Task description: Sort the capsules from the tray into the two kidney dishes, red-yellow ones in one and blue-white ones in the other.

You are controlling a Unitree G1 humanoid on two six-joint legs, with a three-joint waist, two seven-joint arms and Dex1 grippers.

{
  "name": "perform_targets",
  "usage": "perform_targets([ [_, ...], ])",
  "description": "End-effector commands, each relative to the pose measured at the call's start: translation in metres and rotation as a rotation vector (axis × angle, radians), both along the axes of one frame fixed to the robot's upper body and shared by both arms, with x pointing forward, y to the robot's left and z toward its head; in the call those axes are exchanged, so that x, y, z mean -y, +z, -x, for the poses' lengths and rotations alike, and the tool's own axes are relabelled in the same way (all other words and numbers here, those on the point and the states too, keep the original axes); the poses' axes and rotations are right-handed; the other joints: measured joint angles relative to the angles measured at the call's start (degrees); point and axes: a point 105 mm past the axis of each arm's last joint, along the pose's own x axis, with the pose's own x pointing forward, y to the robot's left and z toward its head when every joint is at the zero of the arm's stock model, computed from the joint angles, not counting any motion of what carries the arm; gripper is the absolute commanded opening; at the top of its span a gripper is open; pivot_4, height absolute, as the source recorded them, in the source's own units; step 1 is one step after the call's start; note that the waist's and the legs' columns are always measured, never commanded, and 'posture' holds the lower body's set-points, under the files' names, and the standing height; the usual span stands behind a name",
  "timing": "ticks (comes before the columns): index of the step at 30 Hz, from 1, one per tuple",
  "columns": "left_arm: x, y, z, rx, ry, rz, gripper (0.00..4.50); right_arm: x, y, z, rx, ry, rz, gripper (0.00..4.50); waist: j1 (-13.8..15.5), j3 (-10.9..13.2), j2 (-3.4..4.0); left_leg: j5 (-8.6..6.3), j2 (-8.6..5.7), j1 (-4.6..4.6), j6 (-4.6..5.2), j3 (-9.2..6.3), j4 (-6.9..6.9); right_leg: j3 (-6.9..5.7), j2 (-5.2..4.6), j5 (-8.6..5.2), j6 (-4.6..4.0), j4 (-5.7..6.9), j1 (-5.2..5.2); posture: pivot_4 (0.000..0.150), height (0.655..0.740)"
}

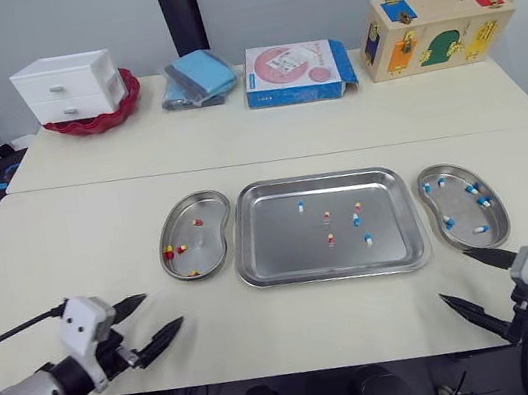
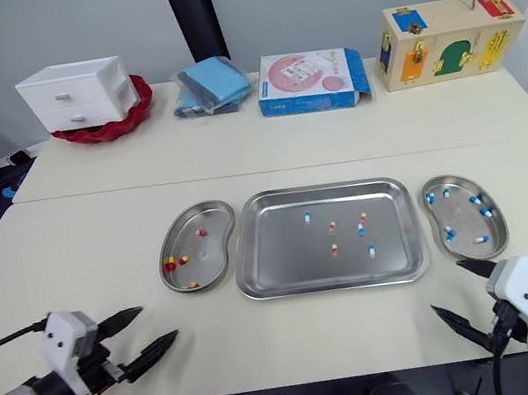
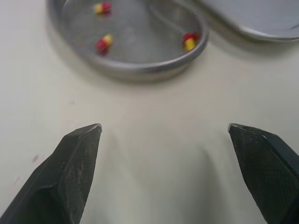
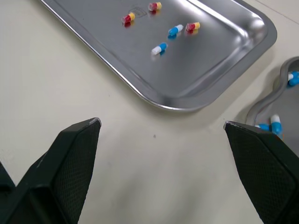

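Tray (image 1: 282,245) in the middle has a handful of capsules (image 1: 330,239) in it, both colours mixed. Left dish (image 1: 213,242) has red-yellow ones (image 1: 169,254), right dish (image 1: 458,206) has blue-white ones (image 1: 448,221). Left gripper (image 1: 162,313) and right gripper (image 1: 455,276) are both spread wide with nothing in them, down by the table's (image 1: 98,235) front edge.

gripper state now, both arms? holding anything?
Left gripper: open, fingers spread wide, holding nothing.
Right gripper: open, fingers spread wide, holding nothing.
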Motion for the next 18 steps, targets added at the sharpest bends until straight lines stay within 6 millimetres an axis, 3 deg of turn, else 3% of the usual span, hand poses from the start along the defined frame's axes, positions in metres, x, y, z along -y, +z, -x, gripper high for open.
perform_targets([
  [1,-0.02,-0.001,0.011,-0.026,0.04,-0.041,4.5,0.013,0.005,-0.002,0.045,-0.036,-0.005,4.46,0.0,0.0,-0.02,0.0,0.0,0.01,0.0,0.01,0.0,0.01,0.0,0.0,0.0,-0.01,0.0,0.15,0.7302],
  [7,-0.027,-0.011,0.026,-0.06,0.049,-0.043,4.5,0.015,0.002,-0.003,0.041,-0.03,-0.012,4.46,0.1,0.0,-0.02,0.0,0.0,0.01,-0.01,0.03,-0.03,0.02,0.0,-0.01,-0.02,-0.01,0.0,0.15,0.7302],
  [13,-0.019,-0.009,0.028,-0.039,0.0,-0.035,4.5,0.013,-0.001,0.001,0.021,-0.002,-0.015,4.46,0.1,0.0,-0.02,0.0,0.0,0.01,-0.01,0.05,-0.03,0.04,0.0,-0.01,-0.02,-0.01,0.0,0.15,0.7302],
  [18,0.012,0.0,0.021,0.01,-0.081,0.007,4.5,0.016,-0.004,0.011,-0.008,0.032,0.008,4.46,0.2,0.0,-0.04,0.0,0.0,0.0,-0.01,0.05,-0.02,0.03,-0.01,-0.01,-0.02,-0.02,0.01,0.15,0.7302],
])
